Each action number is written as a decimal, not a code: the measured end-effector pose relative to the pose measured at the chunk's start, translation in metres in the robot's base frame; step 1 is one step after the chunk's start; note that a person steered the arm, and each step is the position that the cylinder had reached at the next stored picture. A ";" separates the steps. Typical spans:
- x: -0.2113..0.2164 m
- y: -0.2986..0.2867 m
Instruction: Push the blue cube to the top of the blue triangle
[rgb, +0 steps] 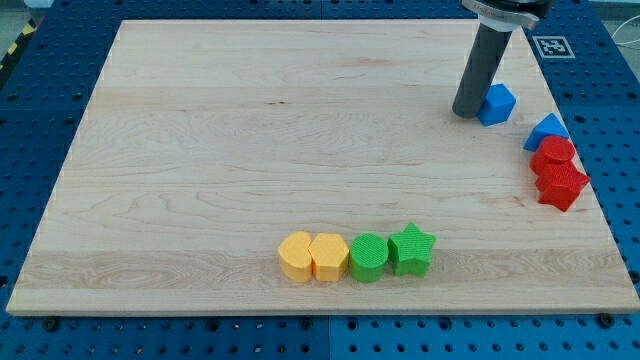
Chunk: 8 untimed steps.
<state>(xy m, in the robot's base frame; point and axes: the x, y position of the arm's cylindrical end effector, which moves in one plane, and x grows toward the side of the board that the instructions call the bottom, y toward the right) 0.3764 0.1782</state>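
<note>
The blue cube (497, 104) sits near the view's upper right on the wooden board. The blue triangle (546, 130) lies to its lower right, close to the board's right edge, with a gap between the two. My tip (468, 112) rests on the board right against the cube's left side. The dark rod rises from there to the view's top.
A red round block (554, 154) and a red star (561, 184) sit just below the blue triangle, touching in a column. Near the view's bottom a row holds a yellow block (295, 256), a yellow heart (329, 257), a green round block (368, 257) and a green star (411, 250).
</note>
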 end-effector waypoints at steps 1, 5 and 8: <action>-0.006 0.008; -0.018 0.051; -0.062 0.057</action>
<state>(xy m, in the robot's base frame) 0.3147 0.2353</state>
